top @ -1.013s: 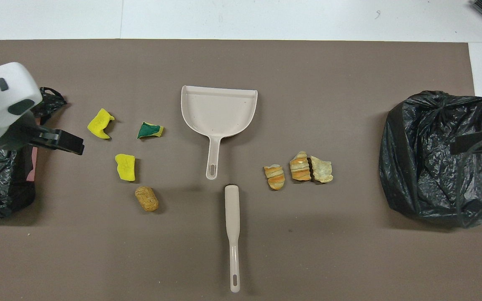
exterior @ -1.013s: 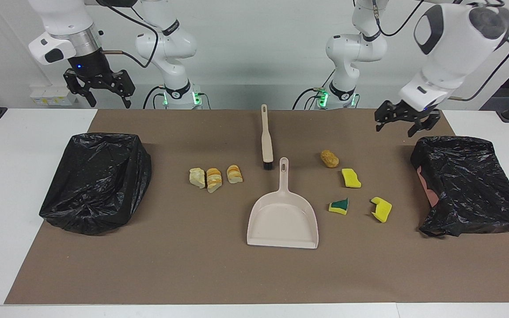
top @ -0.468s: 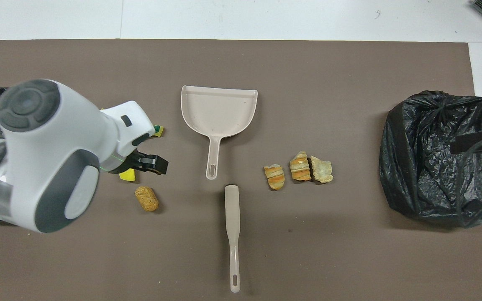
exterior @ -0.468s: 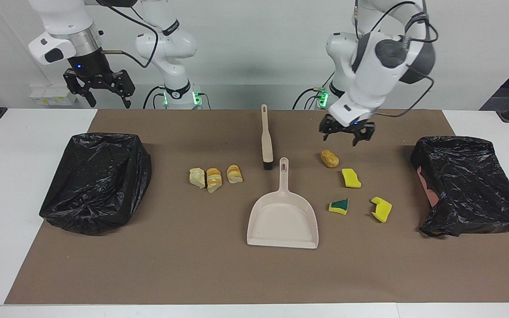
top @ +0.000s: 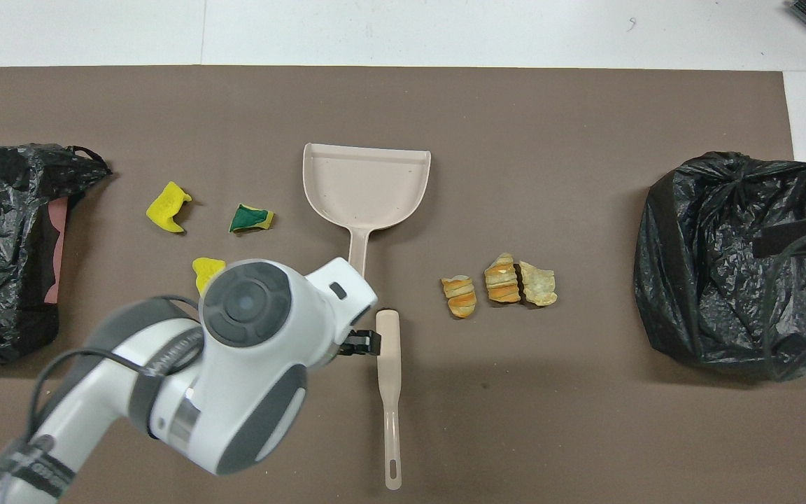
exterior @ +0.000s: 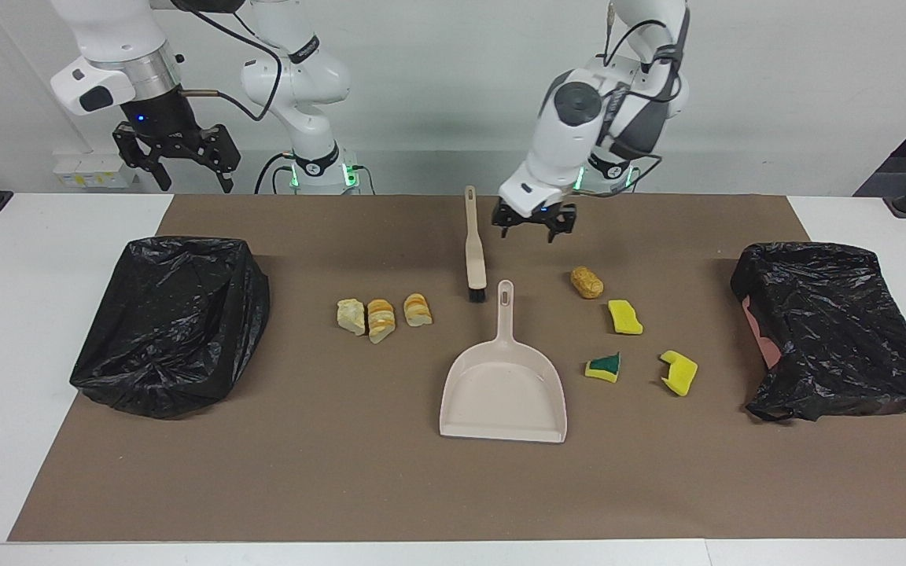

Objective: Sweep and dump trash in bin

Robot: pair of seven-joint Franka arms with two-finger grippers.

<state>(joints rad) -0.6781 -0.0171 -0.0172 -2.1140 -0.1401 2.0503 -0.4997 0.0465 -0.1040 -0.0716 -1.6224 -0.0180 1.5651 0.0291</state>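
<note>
The left gripper (exterior: 534, 229), fingers spread, was poised just beside the brush (exterior: 473, 248). Its handle was laid lengthwise toward the robots. The right gripper (exterior: 178, 159) was parked open over the table's edge.

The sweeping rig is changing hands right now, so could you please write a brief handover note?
Left hand: open, empty, in the air beside the brush.
Right hand: open, waiting raised at its own end.
Trash: three bread chunks, brown lump and three sponge pieces all on the mat.
Dustpan empty; two black bins.
Done: nothing.
Left: grasp brush and dustpan, sweep, dump.
</note>
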